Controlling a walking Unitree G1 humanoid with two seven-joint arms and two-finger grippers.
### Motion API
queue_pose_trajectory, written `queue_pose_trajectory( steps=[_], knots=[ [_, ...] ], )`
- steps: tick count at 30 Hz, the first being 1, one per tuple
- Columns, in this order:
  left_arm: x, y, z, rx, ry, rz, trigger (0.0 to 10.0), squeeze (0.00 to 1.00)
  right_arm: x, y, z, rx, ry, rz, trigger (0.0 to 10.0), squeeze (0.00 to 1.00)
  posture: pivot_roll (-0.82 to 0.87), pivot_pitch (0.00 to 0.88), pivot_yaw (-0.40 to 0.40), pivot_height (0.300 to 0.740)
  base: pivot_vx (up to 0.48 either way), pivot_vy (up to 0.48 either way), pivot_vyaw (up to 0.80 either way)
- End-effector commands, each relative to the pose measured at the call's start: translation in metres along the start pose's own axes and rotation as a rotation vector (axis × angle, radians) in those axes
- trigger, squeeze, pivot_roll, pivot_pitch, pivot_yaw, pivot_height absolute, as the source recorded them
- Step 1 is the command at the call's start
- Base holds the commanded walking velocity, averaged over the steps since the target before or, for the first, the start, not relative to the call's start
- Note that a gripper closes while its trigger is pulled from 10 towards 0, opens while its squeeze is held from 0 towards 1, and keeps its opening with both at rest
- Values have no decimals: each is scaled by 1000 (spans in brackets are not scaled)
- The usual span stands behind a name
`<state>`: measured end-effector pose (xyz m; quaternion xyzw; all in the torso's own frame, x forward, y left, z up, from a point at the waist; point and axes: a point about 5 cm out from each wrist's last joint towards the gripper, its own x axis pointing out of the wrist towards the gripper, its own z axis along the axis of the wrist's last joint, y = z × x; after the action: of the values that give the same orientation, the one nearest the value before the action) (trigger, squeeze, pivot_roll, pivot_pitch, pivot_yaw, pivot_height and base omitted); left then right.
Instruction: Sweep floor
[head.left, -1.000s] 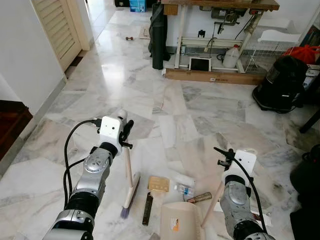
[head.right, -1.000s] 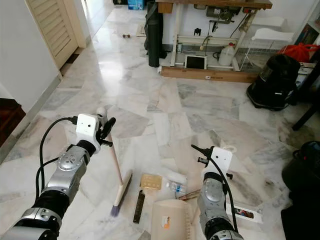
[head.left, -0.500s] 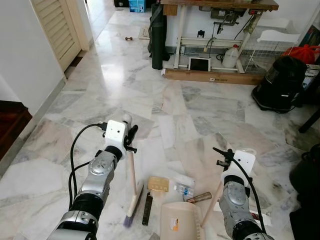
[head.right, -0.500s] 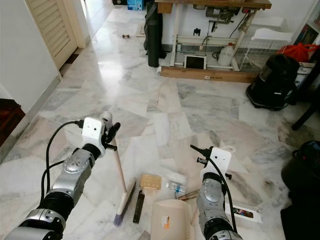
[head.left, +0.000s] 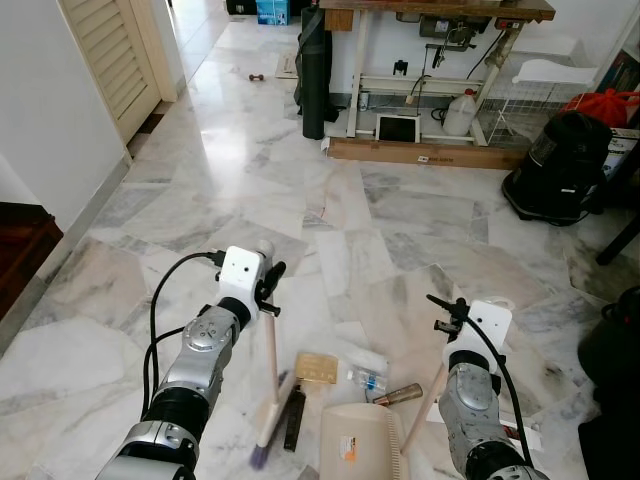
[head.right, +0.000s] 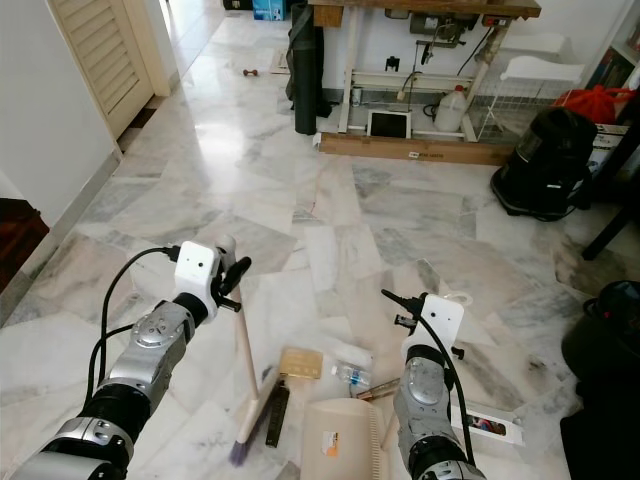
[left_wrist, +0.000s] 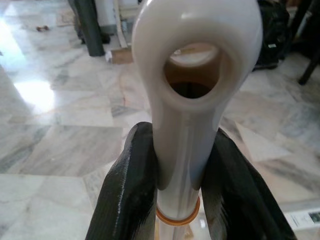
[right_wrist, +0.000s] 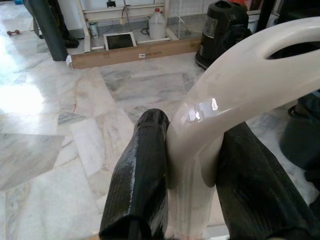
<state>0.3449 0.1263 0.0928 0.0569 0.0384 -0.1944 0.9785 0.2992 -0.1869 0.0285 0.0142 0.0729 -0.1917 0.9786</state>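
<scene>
Left wrist view has the left gripper (left_wrist: 176, 190) clamped on the cream broom handle (left_wrist: 187, 100), one black finger (left_wrist: 131, 195) pressed against each side just below the handle's hanging loop. From the head camera, that gripper (head.left: 268, 290) sits at the top of the handle, and the broom (head.left: 268, 385) slants down from it toward the robot, its purple-tipped bristles (head.left: 258, 458) resting on the marble floor (head.left: 300, 200) just beside a dark flat bar (head.left: 293, 418).

The right gripper (right_wrist: 192, 165) is likewise closed, its two fingers squeezing the curved cream handle of the dustpan (right_wrist: 240, 90). In the left eye view the right gripper (head.left: 455, 315) holds the upper end of that handle, and the dustpan's tray (head.left: 360, 440) lies on the floor between the two arms, close in front of the robot.

Litter sits just beyond the tray's far edge: a tan sponge-like block (head.left: 317, 367), a small clear bottle (head.left: 368, 379) and a brownish tube (head.left: 398, 396). The broom head lies just to the left of this litter, near the tray.
</scene>
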Motion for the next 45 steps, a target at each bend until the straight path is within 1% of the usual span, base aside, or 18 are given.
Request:
queue_pose_trajectory(
  steps=[1, 4, 7, 8, 13, 14, 16, 18, 19, 23, 25, 26, 29, 30, 33, 37, 40, 45],
  knots=[
    [-2, 2, -11, 32, 77, 8, 10000, 0, -1, -2, -4, 2, 29, -11, 10000, 0, 114, 60, -17, 740, 0, 0, 0],
    [-3, 3, -13, 43, 101, -6, 10000, 0, -1, -2, -4, 1, 30, -11, 10000, 0, 117, 51, -16, 740, 0, 0, 0],
    [-5, 1, -21, 58, 174, -55, 10000, 0, -1, -2, -5, 1, 33, -10, 10000, 0, 121, 41, -15, 740, 0, 0, 0],
    [-7, -2, -28, 54, 224, -89, 10000, 0, -1, -1, -5, 0, 34, -9, 10000, 0, 122, 37, -14, 740, 0, 0, 0],
    [-11, -6, -42, 26, 343, -157, 10000, 0, 0, 0, -3, 1, 32, -7, 10000, 0, 123, 34, -14, 740, 0, 0, 0],
    [-11, -6, -42, 26, 343, -157, 10000, 0, 0, 0, -3, 1, 32, -7, 10000, 0, 123, 34, -14, 740, 0, 0, 0],
    [-12, -7, -45, -13, 384, -171, 10000, 0, 1, 0, -2, 1, 31, -8, 10000, 0, 125, 39, -15, 740, 0, 0, 0],
    [-13, -8, -45, -27, 402, -193, 10000, 0, 2, 0, -1, 1, 31, -10, 10000, 0, 128, 42, -16, 740, 0, 0, 0],
    [-12, -7, -45, -38, 407, -192, 10000, 0, 3, 0, -1, 2, 31, -11, 10000, 0, 129, 46, -15, 740, 0, 0, 0],
    [-7, -5, -35, -137, 389, -182, 10000, 0, 3, 0, 0, 4, 31, -14, 10000, 0, 130, 51, -13, 740, 0, 0, 0],
    [-7, -5, -33, -154, 385, -183, 10000, 0, 4, 0, 0, 5, 31, -14, 10000, 0, 130, 51, -13, 740, 0, 0, 0],
    [-5, -4, -30, -191, 378, -179, 10000, 0, 4, 1, 1, 6, 31, -13, 10000, 0, 130, 53, -13, 740, 0, 0, 0],
    [-4, -3, -28, -218, 381, -180, 10000, 0, 4, 1, 1, 8, 31, -13, 10000, 0, 129, 54, -13, 740, 0, 0, 0],
    [-3, -3, -25, -256, 371, -186, 10000, 0, 4, 1, 1, 8, 31, -14, 10000, 0, 129, 58, -13, 740, 0, 0, 0],
    [-2, -3, -22, -296, 362, -191, 10000, 0, 5, 1, 2, 8, 31, -14, 10000, 0, 131, 66, -15, 740, 0, 0, 0],
    [-2, -2, -20, -318, 356, -196, 10000, 0, 4, 1, 1, 7, 33, -13, 10000, 0, 132, 72, -17, 740, 0, 0, 0],
    [-3, -1, -16, -362, 339, -200, 10000, 0, 4, 0, 1, 6, 36, -12, 10000, 0, 134, 77, -19, 740, 0, 0, 0],
    [-2, 3, -9, -383, 312, -192, 10000, 0, 5, 0, 1, 4, 36, -10, 10000, 0, 134, 81, -23, 740, 0, 0, 0]
  ],
)
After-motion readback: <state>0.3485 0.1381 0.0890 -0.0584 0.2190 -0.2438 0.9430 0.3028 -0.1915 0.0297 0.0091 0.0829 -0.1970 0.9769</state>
